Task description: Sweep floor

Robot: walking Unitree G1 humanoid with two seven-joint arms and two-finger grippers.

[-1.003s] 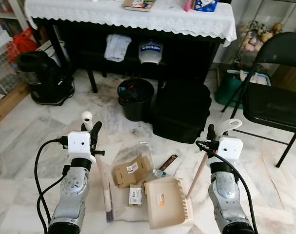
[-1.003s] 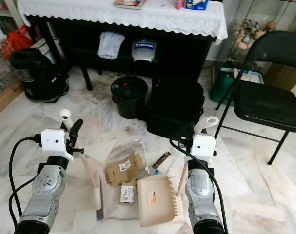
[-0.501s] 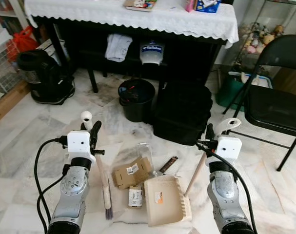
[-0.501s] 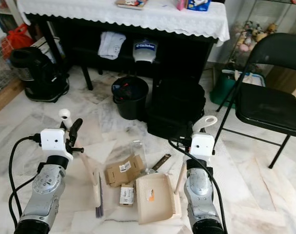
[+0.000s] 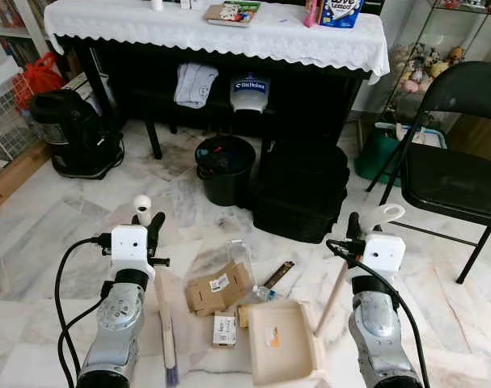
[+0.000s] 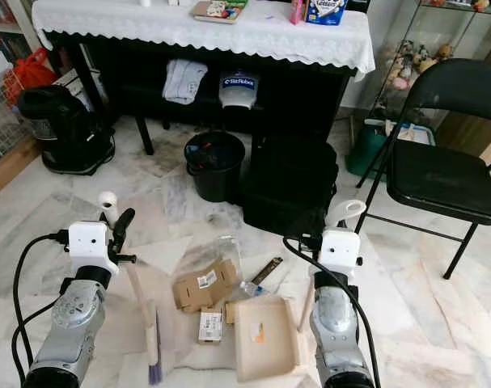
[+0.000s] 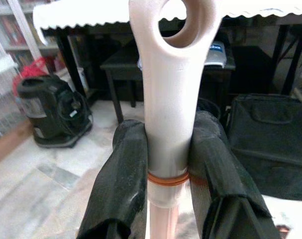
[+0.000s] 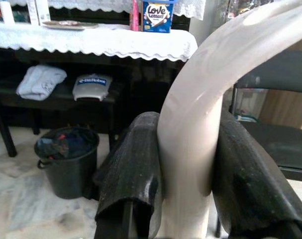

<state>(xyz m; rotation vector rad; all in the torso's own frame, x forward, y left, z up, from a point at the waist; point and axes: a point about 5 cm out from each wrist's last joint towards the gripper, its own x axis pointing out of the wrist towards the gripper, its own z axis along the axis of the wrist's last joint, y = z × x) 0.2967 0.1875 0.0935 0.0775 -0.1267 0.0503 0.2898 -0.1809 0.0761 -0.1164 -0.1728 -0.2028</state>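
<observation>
1. Left hand (image 7: 168, 174) is clamping the cream handle of the broom (image 5: 162, 319); the fingers (image 7: 123, 179) are pressing both sides of the shaft just below its hanging hole. The bristle end is resting on the marble floor (image 5: 51, 242), to the left of the litter.
2. Right hand (image 8: 183, 164) is gripping the curved top of the dustpan (image 5: 284, 352) handle; the pan is lying flat on the floor between the two arms, its mouth facing the litter.
3. Litter: torn cardboard (image 5: 219, 284), a small carton (image 5: 224, 328) and a dark wrapper (image 5: 278, 273) are lying just beside the pan's left and far edges.
4. Open room: bare marble is showing left of the broom. Ahead, a black bucket (image 5: 225, 168) and a black bag (image 5: 302, 190) are standing under the cloth-covered worktop (image 5: 221, 32). A black appliance (image 5: 77, 133) is closing the far left, a folding chair (image 5: 451, 162) the right.
5. Against 1.0 s ago: the dustpan is sitting squarer and closer to the camera's lower edge, and the broom shaft is standing more nearly straight; the camera view is also shifting, showing more of the worktop.
</observation>
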